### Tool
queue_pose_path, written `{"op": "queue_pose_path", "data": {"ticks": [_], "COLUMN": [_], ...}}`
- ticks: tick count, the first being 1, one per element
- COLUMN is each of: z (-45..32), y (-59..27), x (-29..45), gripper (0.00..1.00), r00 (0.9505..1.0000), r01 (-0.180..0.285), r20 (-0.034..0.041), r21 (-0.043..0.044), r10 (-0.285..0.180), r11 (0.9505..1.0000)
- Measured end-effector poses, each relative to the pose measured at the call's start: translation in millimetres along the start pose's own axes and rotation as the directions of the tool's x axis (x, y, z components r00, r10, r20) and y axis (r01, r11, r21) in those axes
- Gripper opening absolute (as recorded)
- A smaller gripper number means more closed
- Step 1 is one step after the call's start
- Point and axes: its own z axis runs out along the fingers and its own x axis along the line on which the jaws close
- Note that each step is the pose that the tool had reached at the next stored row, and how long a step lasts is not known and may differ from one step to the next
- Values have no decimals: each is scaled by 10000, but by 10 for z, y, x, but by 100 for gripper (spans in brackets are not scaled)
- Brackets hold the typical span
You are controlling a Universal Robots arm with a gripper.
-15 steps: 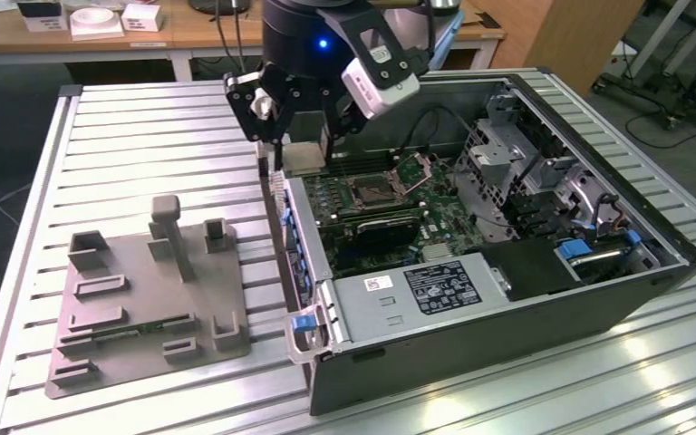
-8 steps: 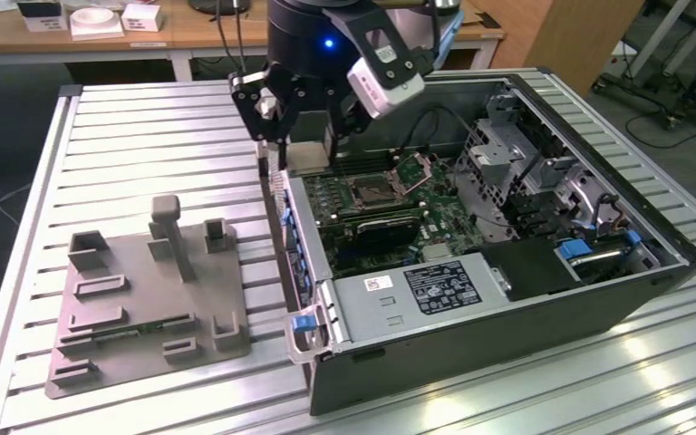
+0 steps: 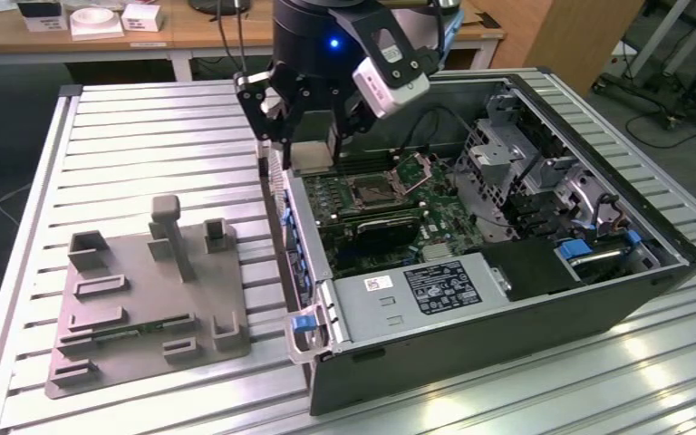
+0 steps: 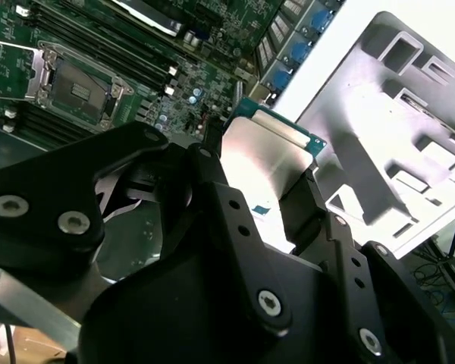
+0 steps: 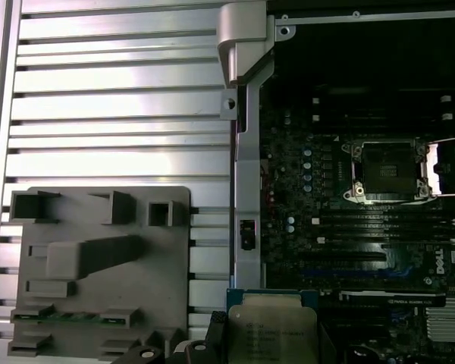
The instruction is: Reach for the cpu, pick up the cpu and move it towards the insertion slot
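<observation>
I have the cpu [image 4: 267, 155] pinched between the gripper [image 3: 312, 145] fingers [image 4: 307, 205], held clear above the open computer case [image 3: 638, 299] just inside its wall nearest the grey plastic fixture [image 3: 142, 317]. In the first wrist view the cpu [image 5: 273, 334] hangs over the motherboard [image 5: 318, 227], and the insertion slot [image 5: 384, 171] lies well apart from it across the board, its hinged plate [image 3: 417, 169] raised. My worry is the grip (only two opposite edges of a thin chip are held): a jolt could tilt it, and it might then meet the slot crooked or clip the raised plate.
</observation>
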Motion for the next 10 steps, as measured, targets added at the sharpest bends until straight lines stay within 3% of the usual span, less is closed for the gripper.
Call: {"op": "queue_pose_path", "data": {"ticks": [10], "z": [0], "y": [1], "x": [-68], "gripper": [54], "r00": [10000], "r01": [0], "r20": [0], "r21": [0], "r10": [0], "r11": [10000]}}
